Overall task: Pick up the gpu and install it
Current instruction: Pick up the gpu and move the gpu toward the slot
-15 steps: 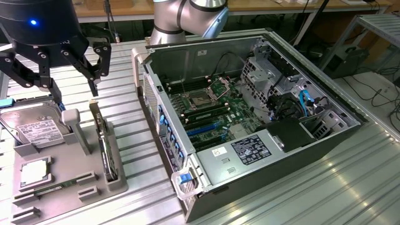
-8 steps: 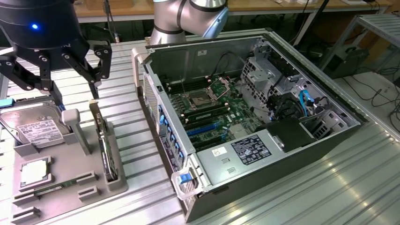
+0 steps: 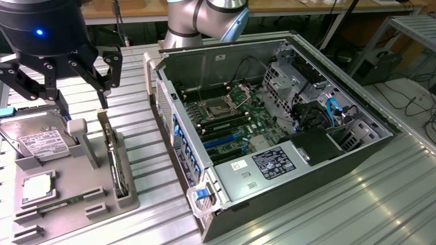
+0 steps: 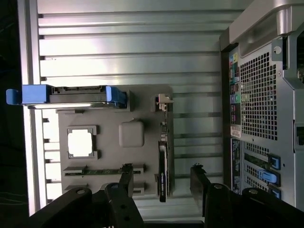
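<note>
The gpu (image 3: 114,158) is a thin black card standing on edge in a slot along the exterior view's right side of a grey holder tray (image 3: 102,196). Its metal bracket end (image 4: 164,102) points toward the far end of the tray. My gripper (image 3: 81,102) hangs open above the tray, clear of the card. In the wrist view the gripper (image 4: 161,168) has one black finger on each side of the gpu (image 4: 162,164), with nothing held. The open computer case (image 3: 272,127) lies on its side at the exterior view's right, motherboard (image 3: 225,127) exposed.
The tray also holds a silver hard drive (image 3: 38,138) with a blue caddy (image 4: 35,94), a square processor (image 3: 38,186) and a green memory stick (image 4: 102,171). A grey post (image 3: 76,130) stands beside the gpu. The case's rear panel (image 4: 266,95) is close by. The table is ribbed metal (image 3: 354,204).
</note>
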Robot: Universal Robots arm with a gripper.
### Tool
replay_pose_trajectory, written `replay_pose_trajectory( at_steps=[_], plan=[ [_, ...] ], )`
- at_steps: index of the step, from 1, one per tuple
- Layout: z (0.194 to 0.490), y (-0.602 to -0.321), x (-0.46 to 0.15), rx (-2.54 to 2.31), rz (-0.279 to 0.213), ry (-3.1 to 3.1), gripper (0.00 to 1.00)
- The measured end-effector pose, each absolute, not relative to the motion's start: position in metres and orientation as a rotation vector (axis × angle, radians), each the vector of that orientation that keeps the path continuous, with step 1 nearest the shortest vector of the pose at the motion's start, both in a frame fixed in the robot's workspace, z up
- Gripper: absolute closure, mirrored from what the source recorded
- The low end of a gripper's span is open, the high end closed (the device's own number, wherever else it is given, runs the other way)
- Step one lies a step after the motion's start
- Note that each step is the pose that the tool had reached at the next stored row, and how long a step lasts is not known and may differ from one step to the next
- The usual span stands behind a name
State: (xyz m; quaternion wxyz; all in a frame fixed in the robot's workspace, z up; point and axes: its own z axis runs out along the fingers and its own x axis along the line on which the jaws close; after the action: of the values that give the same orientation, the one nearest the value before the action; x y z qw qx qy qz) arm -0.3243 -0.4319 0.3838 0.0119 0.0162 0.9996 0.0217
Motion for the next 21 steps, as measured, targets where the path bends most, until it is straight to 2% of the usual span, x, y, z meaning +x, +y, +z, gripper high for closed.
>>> replay_pose_trajectory(
  at_steps=[21],
  plan=[
    [0.373, -0.432, -0.324, 0.051, 0.068, 3.117, 0.4]
  ],
)
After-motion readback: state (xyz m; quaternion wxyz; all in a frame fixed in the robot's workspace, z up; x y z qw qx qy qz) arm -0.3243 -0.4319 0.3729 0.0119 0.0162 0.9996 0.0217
